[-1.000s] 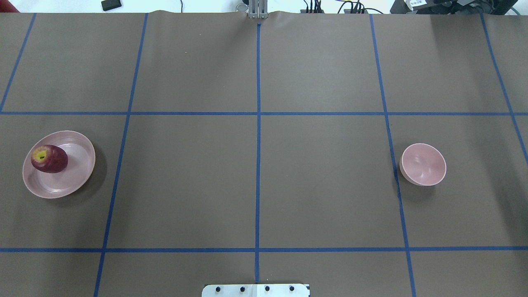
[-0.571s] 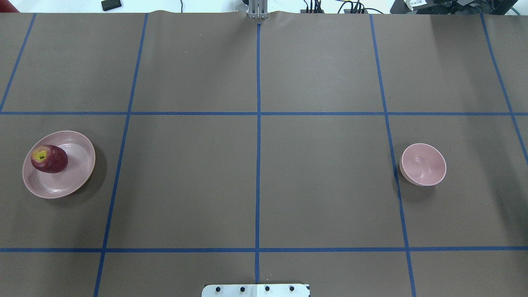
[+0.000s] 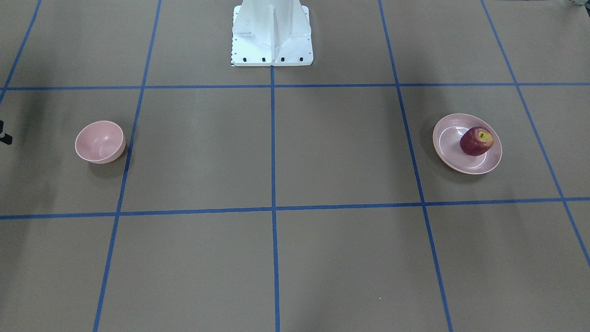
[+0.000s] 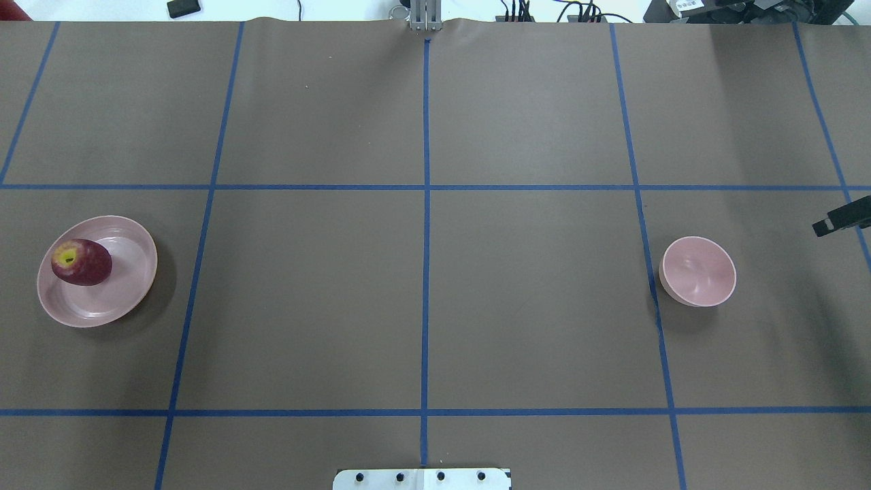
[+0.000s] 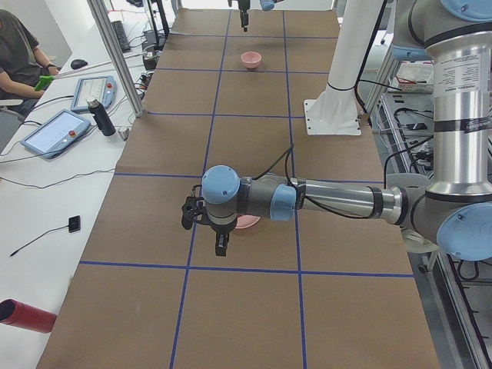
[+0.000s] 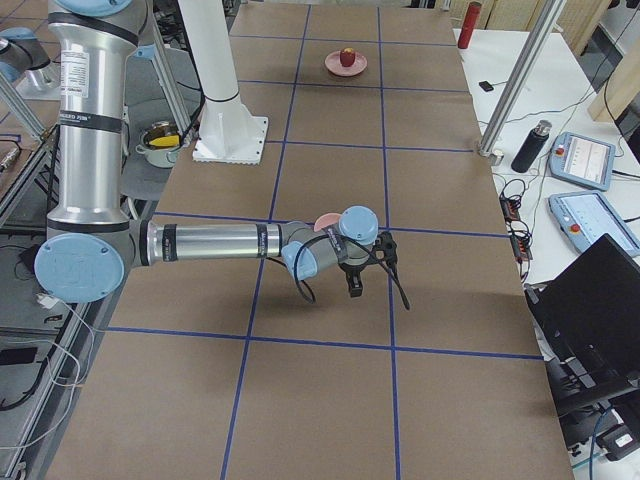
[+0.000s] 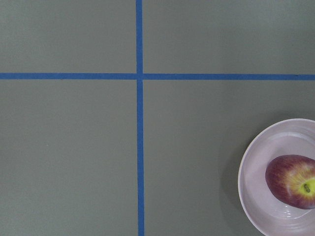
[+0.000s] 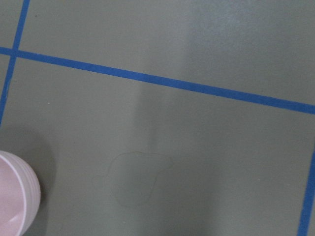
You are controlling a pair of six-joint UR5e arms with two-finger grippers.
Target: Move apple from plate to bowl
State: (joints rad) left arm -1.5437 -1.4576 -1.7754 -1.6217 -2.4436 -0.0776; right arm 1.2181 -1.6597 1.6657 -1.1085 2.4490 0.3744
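The dark red apple lies on the left part of the pale pink plate at the table's left. It also shows in the left wrist view at the lower right. The small pink bowl stands empty at the right. A dark part of my right gripper shows at the right edge, right of and apart from the bowl; I cannot tell if it is open. My left gripper hangs beside the plate and shows only in the exterior left view, so I cannot tell its state.
The brown table cover carries a grid of blue tape lines. The white robot base stands at the middle of the near edge. A dark bottle and tablets lie on a side table beyond the far edge.
A dark part of my right gripper has come into the overhead view at the right edge. The apple, plate and bowl have not moved.
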